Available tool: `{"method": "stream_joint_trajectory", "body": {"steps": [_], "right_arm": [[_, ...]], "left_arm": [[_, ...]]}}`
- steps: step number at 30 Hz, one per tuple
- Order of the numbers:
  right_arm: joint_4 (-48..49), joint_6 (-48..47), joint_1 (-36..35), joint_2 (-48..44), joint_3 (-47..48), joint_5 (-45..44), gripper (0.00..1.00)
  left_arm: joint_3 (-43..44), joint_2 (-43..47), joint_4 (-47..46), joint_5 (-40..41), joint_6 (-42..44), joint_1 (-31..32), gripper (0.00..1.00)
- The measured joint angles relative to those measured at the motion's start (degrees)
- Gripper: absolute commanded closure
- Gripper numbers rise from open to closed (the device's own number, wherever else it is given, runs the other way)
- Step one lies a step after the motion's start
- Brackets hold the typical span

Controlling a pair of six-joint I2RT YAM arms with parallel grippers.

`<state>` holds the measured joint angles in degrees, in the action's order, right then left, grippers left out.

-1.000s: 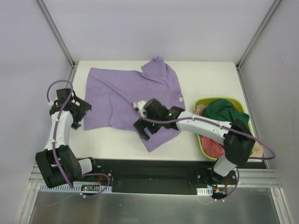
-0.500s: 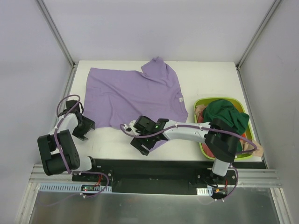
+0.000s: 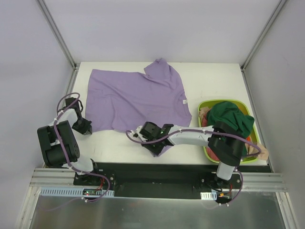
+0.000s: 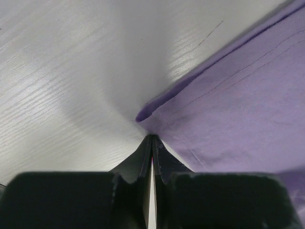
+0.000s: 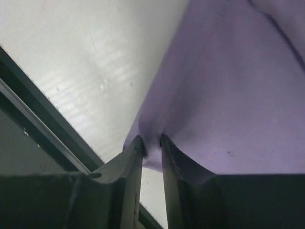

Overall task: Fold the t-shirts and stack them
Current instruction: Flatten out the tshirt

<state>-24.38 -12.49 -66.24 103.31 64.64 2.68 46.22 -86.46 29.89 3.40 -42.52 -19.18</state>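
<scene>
A lavender t-shirt (image 3: 138, 98) lies spread flat on the white table, its near right corner reaching toward the front edge. My left gripper (image 3: 87, 128) sits low at the shirt's near left corner. In the left wrist view its jaws (image 4: 151, 137) are pressed together with the lavender cloth (image 4: 238, 95) running right up to the tips. My right gripper (image 3: 158, 145) is at the near right corner. In the right wrist view it (image 5: 152, 140) is closing on a pinched fold of the lavender cloth (image 5: 228, 95). A dark green t-shirt (image 3: 228, 117) and a red-pink one (image 3: 217, 150) lie heaped in the basket.
The lime-green basket (image 3: 203, 103) stands at the table's right side, beside the right arm. The black front rail (image 5: 43, 124) runs just under the right gripper. Bare white tabletop (image 3: 119, 140) lies between the two grippers.
Both arms came down to the shirt's near edge, the right one moving onto the cloth's front corner. The left gripper went from open to shut on the shirt, and the right one is still closing.
</scene>
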Motion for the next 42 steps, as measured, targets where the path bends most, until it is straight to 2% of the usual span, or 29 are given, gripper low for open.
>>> {"method": "stream_joint_trajectory", "body": {"steps": [3, 5, 16, 17, 18, 20, 21, 25, 27, 28, 29, 32, 34, 36, 38, 42], "right_arm": [[-0.13, 0.96, -0.02, -3.87, -4.68, -0.33, 0.96], [-1.16, 1.97, -0.02, -7.15, -8.39, -0.28, 0.99], [-7.02, 5.64, -0.02, -17.18, -17.99, 3.52, 0.98], [-7.98, 6.08, -0.02, -18.10, -18.36, 3.58, 0.94], [-9.22, 6.58, -0.02, -19.21, -18.47, 3.43, 0.75], [-11.39, 7.91, 0.02, -21.55, -18.32, 2.43, 0.01], [-12.66, 8.76, 0.04, -22.64, -18.08, 1.73, 0.04], [-16.13, 10.25, 0.22, -25.59, -16.41, -1.92, 0.04], [-16.70, 10.47, 0.59, -27.30, -15.04, -3.10, 0.04], [-16.70, 10.47, 0.92, -28.15, -14.34, -3.58, 0.04], [-16.59, 10.45, 1.57, -29.22, -13.35, -4.24, 0.04], [-13.99, 11.47, 6.05, -32.50, -10.78, -6.82, 0.04], [-9.86, 13.29, 11.65, -33.66, -10.38, -6.75, 0.04], [-5.66, 15.15, 16.74, -32.83, -10.38, -6.19, 0.04], [-1.31, 16.83, 20.37, -29.57, -10.14, -6.01, 0.04], [2.54, 18.10, 21.18, -19.12, -7.74, -4.76, 0.04]], "left_arm": [[-0.11, 0.24, -0.04, 0.85, -0.02, 0.00, 1.00], [-0.74, 1.05, -0.72, 2.49, -0.07, 0.00, 1.00], [-5.88, 9.11, -1.44, 12.15, -1.38, -0.81, 1.00], [-5.88, 9.25, -1.44, 12.11, -1.42, -0.81, 1.00], [-5.88, 9.27, -1.55, 12.02, -1.40, -0.94, 1.00], [-5.86, 9.27, -1.55, 10.45, -1.33, -1.18, 1.00], [-5.75, 9.27, -1.51, 8.92, -1.25, -1.18, 1.00], [-4.63, 9.73, -1.53, 1.40, -0.90, -1.18, 1.00], [-3.69, 10.93, -1.42, -1.86, -0.85, -1.11, 0.88], [-3.06, 11.98, -1.33, -3.43, -0.85, -1.03, 0.77], [-2.32, 13.33, -1.29, -4.55, -0.96, -0.87, 0.72], [0.28, 17.05, -1.36, -5.25, -1.68, 0.46, 0.64], [2.75, 17.62, -1.75, -5.31, -1.81, 2.16, 0.56], [5.49, 15.02, -2.54, -6.32, -1.42, 4.00, 0.43], [8.81, 9.29, -3.37, -8.68, -0.61, 5.31, 0.33], [12.98, -3.65, -5.53, -12.48, 0.20, 7.13, 0.23]]}}
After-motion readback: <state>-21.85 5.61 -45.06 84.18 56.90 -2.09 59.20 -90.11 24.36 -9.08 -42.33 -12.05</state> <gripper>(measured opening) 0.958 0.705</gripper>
